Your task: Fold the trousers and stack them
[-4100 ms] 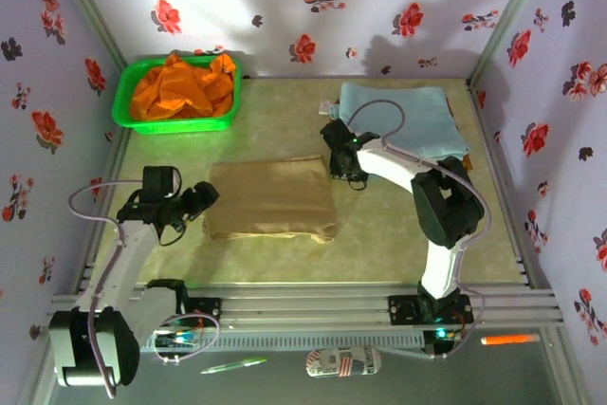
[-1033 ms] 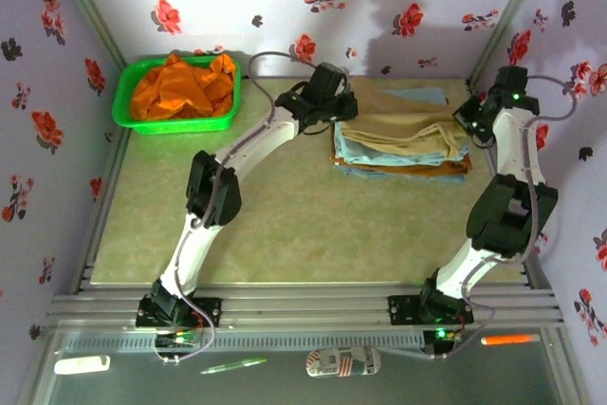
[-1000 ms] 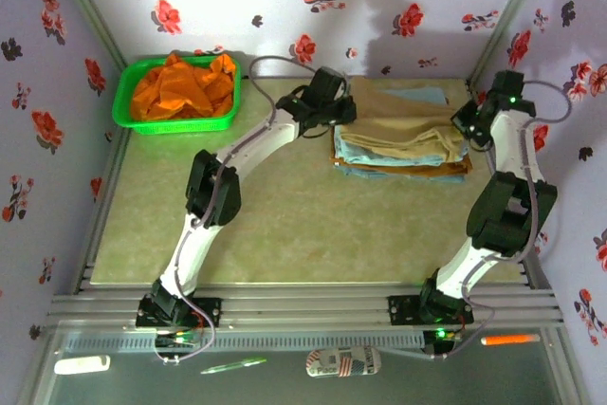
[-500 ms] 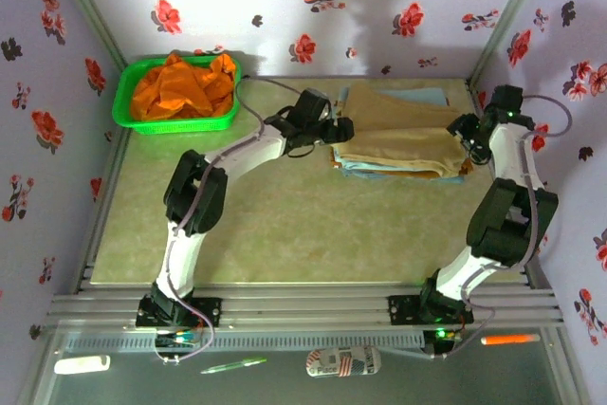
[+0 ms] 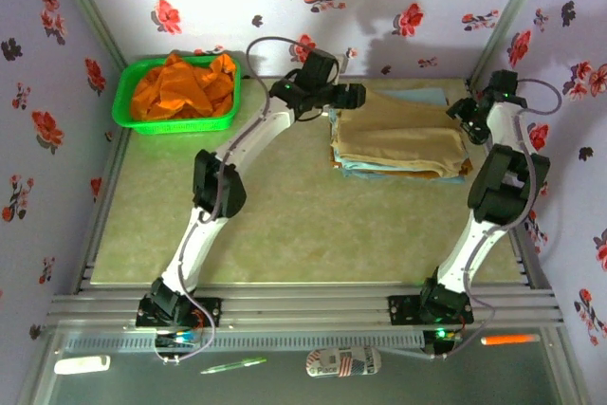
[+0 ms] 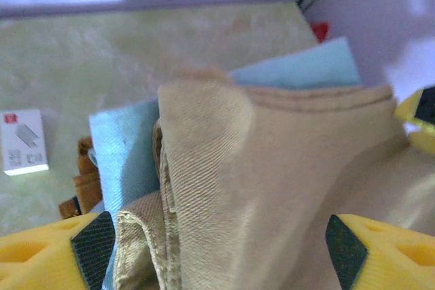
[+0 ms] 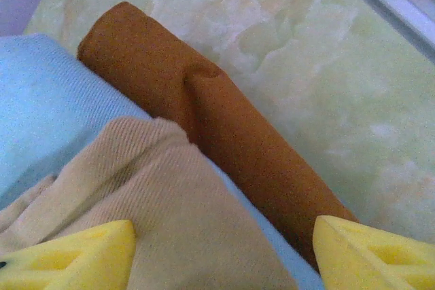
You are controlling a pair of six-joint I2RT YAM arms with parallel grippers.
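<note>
Trousers (image 5: 398, 135), seen from above, lie folded atop the cloth stack (image 5: 379, 168) at the table's (image 5: 285, 215) far right corner. The left gripper (image 5: 347, 97) sits at the stack's left edge, the right gripper (image 5: 464, 109) at its right edge. Left wrist view: jaws apart, straddling trousers over pale blue cloth (image 6: 122, 147). Right wrist view: jaws apart over trousers; brown cloth (image 7: 224, 127) alongside.

The pale green, marble-patterned table (image 5: 285, 225) carries a green basket (image 5: 171, 125) at about 10 o'clock from its middle and a pile of folded cloths (image 5: 403, 154) at about 2 o'clock. In that pile a brown cloth (image 7: 224, 120) lies straight on the tabletop, with a light blue cloth (image 7: 54, 93) over it and the tan trousers (image 6: 285, 168) on top. A small white box (image 6: 24, 139) lies flat on the table near the pile's corner, at 9 o'clock in the left wrist view.
</note>
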